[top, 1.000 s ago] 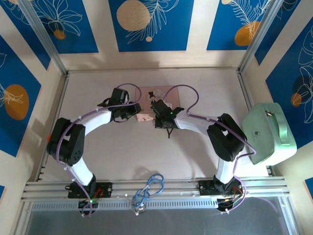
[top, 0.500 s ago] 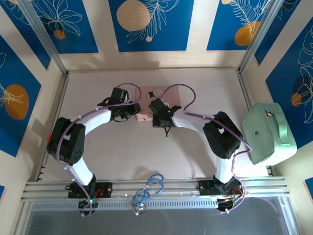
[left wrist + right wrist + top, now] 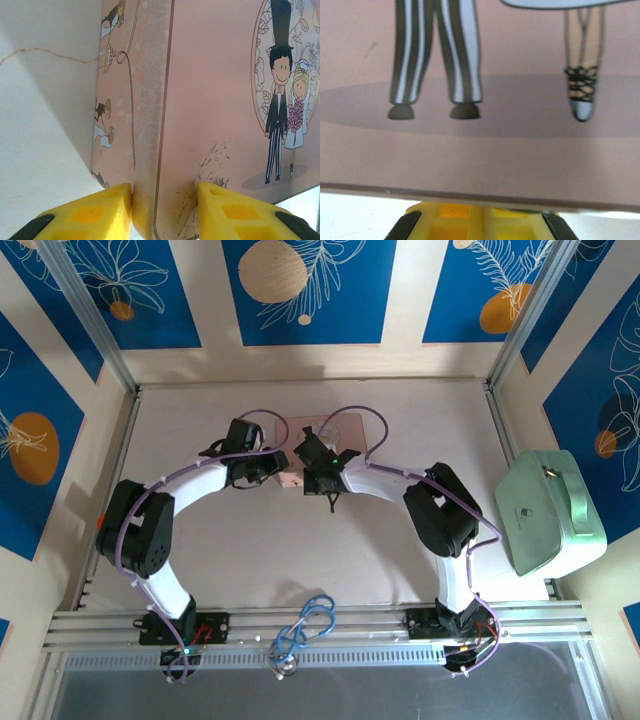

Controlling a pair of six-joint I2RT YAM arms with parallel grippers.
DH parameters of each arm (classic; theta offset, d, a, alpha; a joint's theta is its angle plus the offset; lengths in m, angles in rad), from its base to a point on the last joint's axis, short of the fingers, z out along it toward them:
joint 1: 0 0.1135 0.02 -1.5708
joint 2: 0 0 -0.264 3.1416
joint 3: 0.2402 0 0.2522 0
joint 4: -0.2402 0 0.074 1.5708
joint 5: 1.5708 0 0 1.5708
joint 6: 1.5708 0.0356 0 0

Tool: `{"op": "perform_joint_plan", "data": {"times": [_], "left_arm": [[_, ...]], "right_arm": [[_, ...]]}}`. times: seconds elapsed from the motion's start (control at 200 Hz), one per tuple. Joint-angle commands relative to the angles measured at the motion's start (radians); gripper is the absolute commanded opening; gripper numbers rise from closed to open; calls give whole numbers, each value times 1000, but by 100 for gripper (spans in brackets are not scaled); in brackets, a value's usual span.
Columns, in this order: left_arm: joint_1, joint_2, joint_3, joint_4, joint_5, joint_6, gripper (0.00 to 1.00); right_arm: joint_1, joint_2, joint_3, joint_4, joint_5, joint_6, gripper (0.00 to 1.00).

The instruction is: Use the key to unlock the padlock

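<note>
The pink picture box (image 3: 352, 428) lies at the table's middle back. My left gripper (image 3: 272, 468) is part open around its left front corner; in the left wrist view the yellow fingers (image 3: 100, 212) press the box's side wall (image 3: 117, 115) and its lid (image 3: 220, 100) from both sides. My right gripper (image 3: 318, 472) sits at the box's front edge, close beside the left one. In the right wrist view its yellow fingers (image 3: 452, 220) lie pressed together under the lid's rim (image 3: 480, 192), tips hidden. The blue padlock and the key are hidden.
A mint green case (image 3: 550, 508) rests at the table's right edge. A coil of blue cable (image 3: 308, 625) lies on the near rail between the arm bases. Patterned walls close the table in at the back and sides.
My right gripper has slid left along the box's front edge, ending next to the left gripper. The left gripper and the box have stayed put.
</note>
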Motion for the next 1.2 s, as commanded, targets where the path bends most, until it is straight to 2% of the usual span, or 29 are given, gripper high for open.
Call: {"op": "perform_joint_plan", "data": {"times": [0.0, 0.26, 0.385, 0.495, 0.575, 0.67, 0.705, 0.85, 1.09, 1.191], "left_arm": [[9, 18, -37, -41, 16, 7, 35], [9, 13, -32, -42, 17, -1, 35], [10, 12, -14, -55, 14, 4, 35], [15, 6, -2, -69, 13, 14, 35], [21, 3, -1, -75, 13, 19, 35], [27, -4, -9, -74, 15, 19, 35], [27, -6, -11, -73, 14, 20, 35], [28, 3, -12, -73, 20, 21, 35], [29, 4, -9, -78, 24, 22, 35], [29, 4, -10, -80, 27, 25, 35]], "right_arm": [[14, 27, 33, -9, 3, -21, 8], [19, -50, -1, 16, 24, -22, 27], [8, -190, -132, 109, 10, 17, 44], [-37, -297, -281, 232, -62, 58, 54], [-85, -322, -353, 292, -150, 94, 53], [-99, -309, -387, 321, -169, 114, 42], [-100, -296, -386, 327, -176, 117, 41], [-92, -229, -352, 336, -180, 104, 42], [-64, -132, -270, 287, -119, 62, 42], [-54, -117, -251, 274, -95, 51, 47]]}}
